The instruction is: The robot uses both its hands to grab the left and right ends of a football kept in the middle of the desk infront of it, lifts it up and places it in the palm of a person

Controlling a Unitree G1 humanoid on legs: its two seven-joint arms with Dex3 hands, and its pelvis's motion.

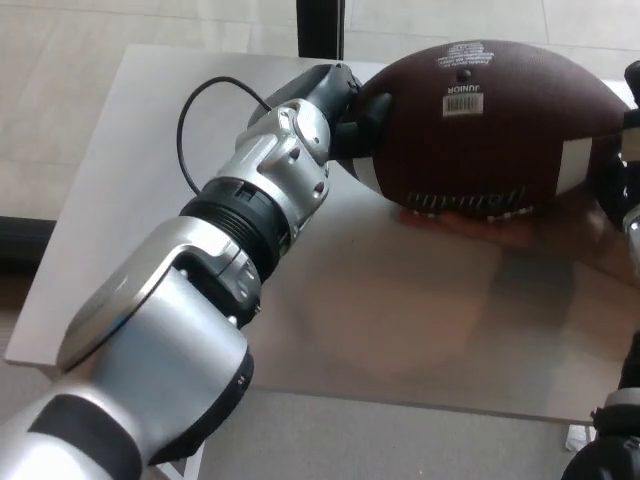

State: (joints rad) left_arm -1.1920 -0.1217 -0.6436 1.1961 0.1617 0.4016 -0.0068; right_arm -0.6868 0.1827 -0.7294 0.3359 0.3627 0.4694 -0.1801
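Football (480, 130) reads "JUNIOR" beside a barcode sticker (462, 104)

The football (480, 125) covers nearly all of the person's palm (490, 226); only a strip of fingers shows below its laces. The right hand (622, 170) is cut off by the picture's right edge, so its fingers cannot be read. The lettering beside the laces is too blurred to read. The left hand (365, 115) is in plain view at the ball's end.
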